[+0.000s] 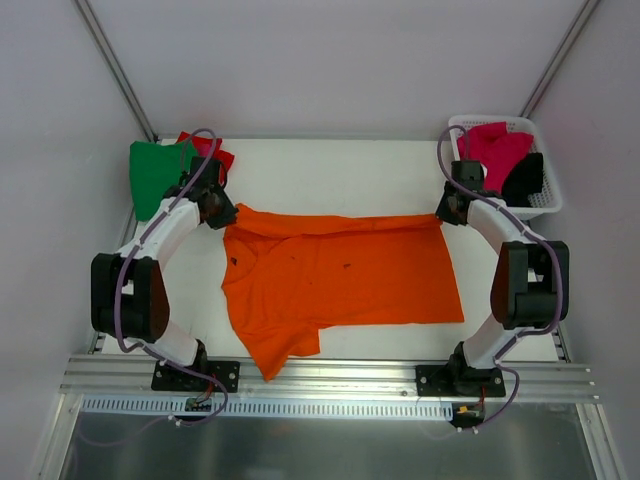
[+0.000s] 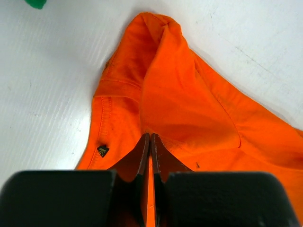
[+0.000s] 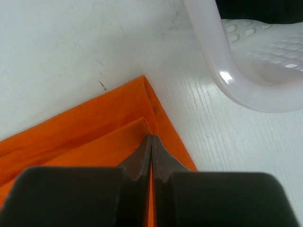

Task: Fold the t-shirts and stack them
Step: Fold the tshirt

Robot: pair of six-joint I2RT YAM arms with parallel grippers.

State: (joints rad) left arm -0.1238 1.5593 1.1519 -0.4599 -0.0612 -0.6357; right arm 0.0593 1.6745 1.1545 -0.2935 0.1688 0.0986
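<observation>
A spread t-shirt lay in the middle of the table. Behind it, at the far left, sat two overlapping t-shirts. At the far right, a basket held two further t-shirts.

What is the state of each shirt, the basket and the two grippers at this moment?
orange t-shirt: spread on the table, far corners pinched.
left gripper: shut on orange t-shirt.
right gripper: shut on orange t-shirt.
green t-shirt: lying free, far left.
red t-shirt: partly hidden beside it.
basket: upright, holding two shirts.
pink t-shirt: crumpled in basket.
black t-shirt: crumpled in basket.
</observation>
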